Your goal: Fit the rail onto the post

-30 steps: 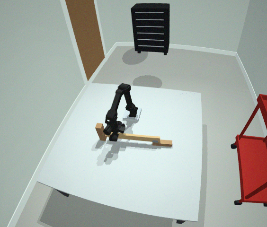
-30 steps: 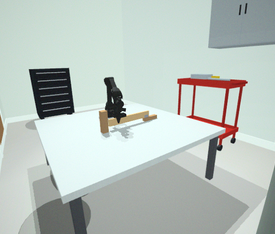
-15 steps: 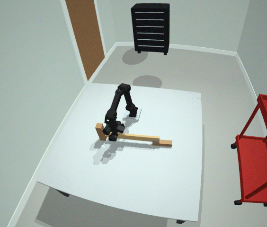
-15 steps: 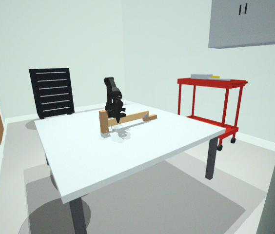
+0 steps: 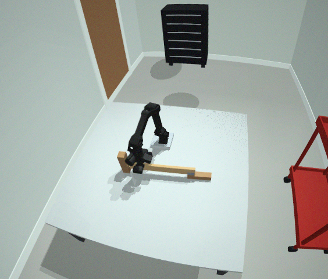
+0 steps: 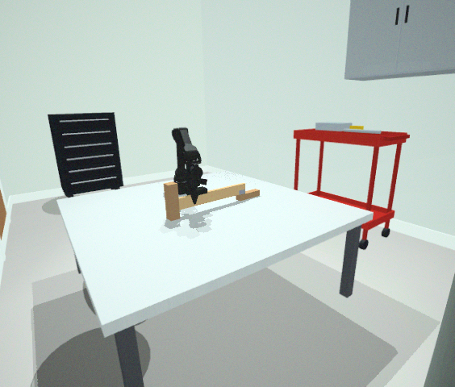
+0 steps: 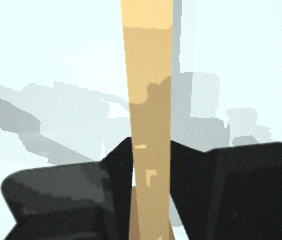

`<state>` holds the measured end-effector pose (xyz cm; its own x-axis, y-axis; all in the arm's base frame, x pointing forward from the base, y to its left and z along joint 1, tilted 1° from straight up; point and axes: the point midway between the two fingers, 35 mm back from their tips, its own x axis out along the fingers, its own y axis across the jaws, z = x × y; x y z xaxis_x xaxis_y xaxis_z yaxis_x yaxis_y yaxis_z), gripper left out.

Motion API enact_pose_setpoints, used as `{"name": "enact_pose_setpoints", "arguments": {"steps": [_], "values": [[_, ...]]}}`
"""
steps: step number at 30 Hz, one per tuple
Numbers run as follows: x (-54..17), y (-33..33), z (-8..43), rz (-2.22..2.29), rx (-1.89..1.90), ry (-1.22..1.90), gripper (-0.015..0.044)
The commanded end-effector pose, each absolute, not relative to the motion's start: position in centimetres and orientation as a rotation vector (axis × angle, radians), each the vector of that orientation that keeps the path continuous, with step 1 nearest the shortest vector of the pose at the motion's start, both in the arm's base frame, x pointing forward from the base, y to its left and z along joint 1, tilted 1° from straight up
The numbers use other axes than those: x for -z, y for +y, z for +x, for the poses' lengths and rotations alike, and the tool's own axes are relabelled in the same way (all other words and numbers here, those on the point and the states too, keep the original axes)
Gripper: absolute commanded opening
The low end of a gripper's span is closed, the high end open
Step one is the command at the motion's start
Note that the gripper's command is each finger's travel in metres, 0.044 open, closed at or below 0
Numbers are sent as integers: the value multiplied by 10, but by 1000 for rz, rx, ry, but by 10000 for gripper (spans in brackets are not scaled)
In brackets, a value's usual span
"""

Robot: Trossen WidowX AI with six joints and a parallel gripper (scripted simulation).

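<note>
The wooden rail (image 5: 170,168) (image 6: 223,193) (image 7: 152,120) runs from beside the post to the low footboard block (image 5: 203,175) (image 6: 253,193). Its far end is at the grey bracket (image 5: 191,174) (image 6: 241,192). Its near end is raised off the table and looks about level with the far end. The upright post (image 5: 122,158) (image 6: 171,201) stands right at the near end. My gripper (image 5: 141,165) (image 6: 194,196) (image 7: 142,140) is shut on the rail a little way from the post. The pegs and holes are hidden or too small to make out. I cannot tell whether rail and post touch.
The arm's base plate (image 5: 170,140) is on the white table (image 5: 173,216) (image 6: 227,245) behind the rail. A red cart (image 5: 314,207) (image 6: 336,135) and a black drawer cabinet (image 5: 185,36) (image 6: 88,154) stand away from the table.
</note>
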<state>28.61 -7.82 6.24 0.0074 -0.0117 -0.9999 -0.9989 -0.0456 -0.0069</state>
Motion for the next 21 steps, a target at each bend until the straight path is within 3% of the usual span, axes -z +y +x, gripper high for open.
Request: {"name": "enact_pose_setpoints", "arguments": {"steps": [1,21], "values": [[-64,-81,289,-1264,-1226,1185,0],[-65,-87,289,-1265,-1226,1185,0]]}}
